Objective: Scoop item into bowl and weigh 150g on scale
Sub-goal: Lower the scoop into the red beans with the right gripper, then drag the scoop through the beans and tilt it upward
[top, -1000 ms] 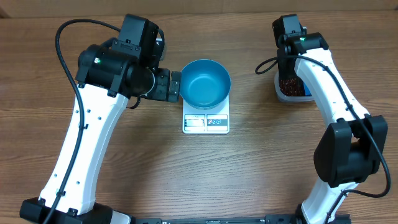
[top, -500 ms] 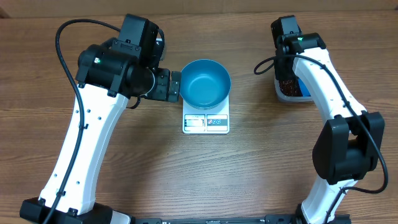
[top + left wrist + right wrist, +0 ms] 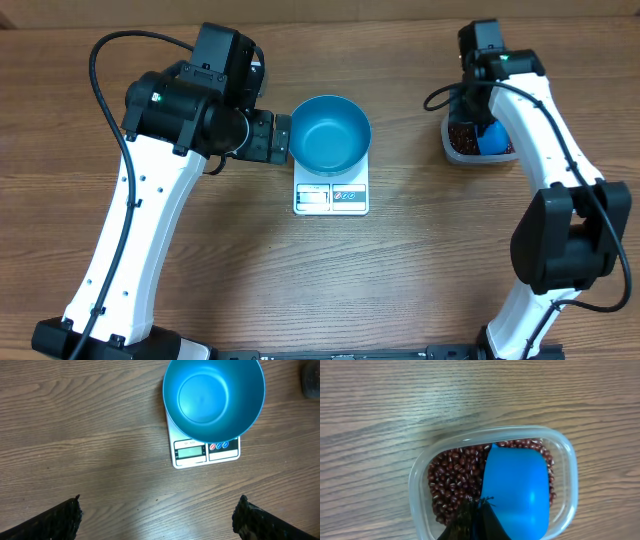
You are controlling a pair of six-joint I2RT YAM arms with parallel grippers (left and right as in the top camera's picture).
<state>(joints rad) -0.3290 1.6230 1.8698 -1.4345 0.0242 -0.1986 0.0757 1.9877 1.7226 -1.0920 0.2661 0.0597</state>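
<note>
The blue bowl (image 3: 331, 133) (image 3: 214, 400) stands empty on the white scale (image 3: 331, 197) (image 3: 206, 452). Just left of the bowl, my left gripper (image 3: 282, 138) (image 3: 159, 506) is open, with only bare wood between its fingers. Dark red-brown beans (image 3: 455, 477) (image 3: 462, 135) fill a clear tub (image 3: 568, 485) at the right. A blue scoop (image 3: 517, 490) (image 3: 491, 136) rests on them. My right gripper (image 3: 481, 506) is shut at the scoop's left edge, low over the beans, with a thin blue strip showing between its fingers.
The right arm (image 3: 540, 120) reaches over the tub from the front right, with a black cable (image 3: 437, 98) looping to its left. The left arm (image 3: 150, 190) crosses the left side of the wooden table (image 3: 330, 280). A dark object (image 3: 311, 380) sits at the left wrist view's upper right edge.
The right wrist has shifted to the right over the tub, so more of the blue scoop now shows from above. The left arm, bowl and scale have not moved.
</note>
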